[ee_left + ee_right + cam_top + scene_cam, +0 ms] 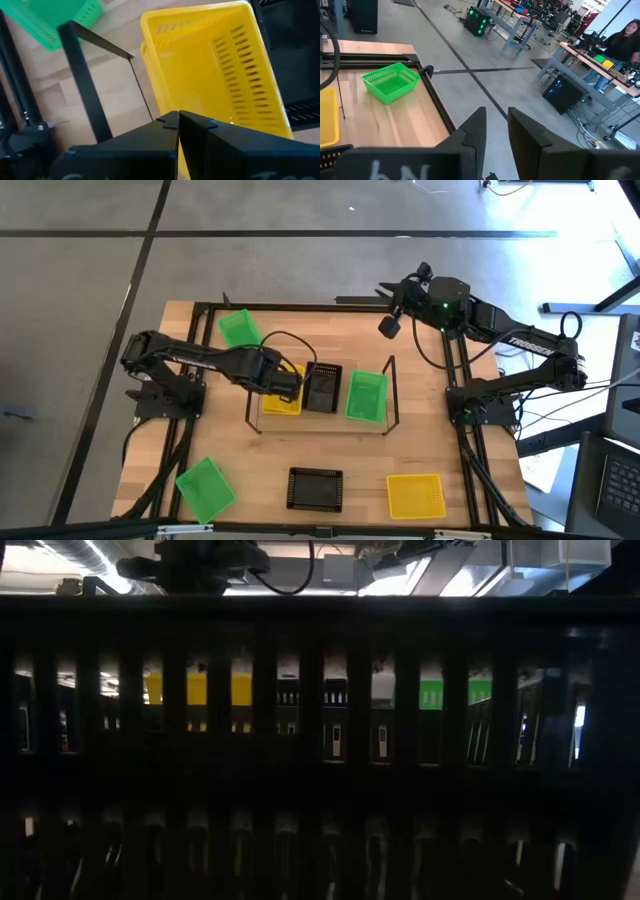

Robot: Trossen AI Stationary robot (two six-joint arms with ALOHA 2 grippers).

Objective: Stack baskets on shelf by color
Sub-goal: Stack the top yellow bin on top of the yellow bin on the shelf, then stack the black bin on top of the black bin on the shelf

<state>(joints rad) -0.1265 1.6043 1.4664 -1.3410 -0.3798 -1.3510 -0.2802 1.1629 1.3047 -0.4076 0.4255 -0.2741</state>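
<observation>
Baskets sit across the desk (170, 440) and on the shelf (322, 420). On the shelf a yellow basket (282, 398) lies at the left end, a black basket (323, 387) in the middle and a green basket (366, 396) at the right end, each just beside the next.

The left hand (285, 385) is over the yellow basket on the shelf. In its wrist view the fingers (200, 131) meet with only a thin slit between them, right at the basket's near wall (210, 90); whether they pinch that wall cannot be told.

Loose on the desk are a green one (238, 328) behind the shelf's left end, another green one (206, 488) at the front left, a black one (315, 488) at the front middle, and a yellow one (415, 495) at the front right.

The right hand (390, 308) hangs at the desk's far right corner, well apart from every basket, its fingers (472, 131) slightly parted around nothing. A person (625, 42) sits in the room beyond.
</observation>
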